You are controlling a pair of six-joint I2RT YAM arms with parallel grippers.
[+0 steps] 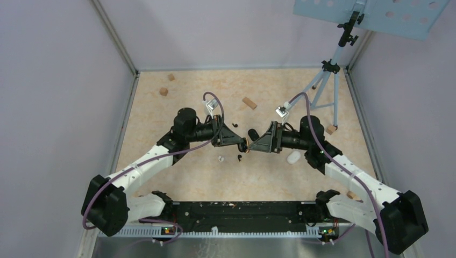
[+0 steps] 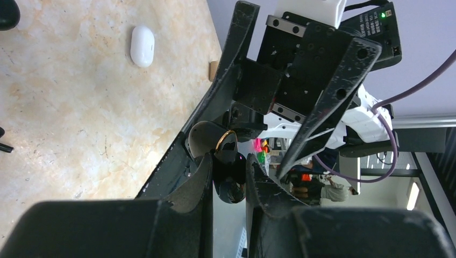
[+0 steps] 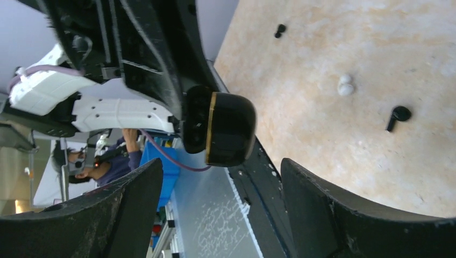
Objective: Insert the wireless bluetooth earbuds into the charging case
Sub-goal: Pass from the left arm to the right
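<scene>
My left gripper (image 1: 244, 144) (image 2: 230, 173) is shut on a black charging case (image 1: 248, 145) (image 2: 227, 164) (image 3: 221, 129) with a gold band, held above the table's middle. I cannot tell whether its lid is open. My right gripper (image 1: 254, 146) (image 3: 220, 173) faces it tip to tip, open, its fingers (image 3: 322, 204) just short of the case and not touching it. Loose earbuds lie on the table: a black one (image 1: 239, 157) (image 3: 398, 114), a white one (image 1: 221, 159) (image 3: 346, 85), and one more black one (image 1: 235, 124) (image 3: 279, 29) farther back.
A white oval case (image 1: 293, 157) (image 2: 142, 45) lies right of the grippers and a second black case (image 1: 251, 133) just behind them. Wooden blocks (image 1: 249, 102) (image 1: 163, 91) are scattered at the back. A tripod (image 1: 328, 80) stands at the back right. Walls enclose the table.
</scene>
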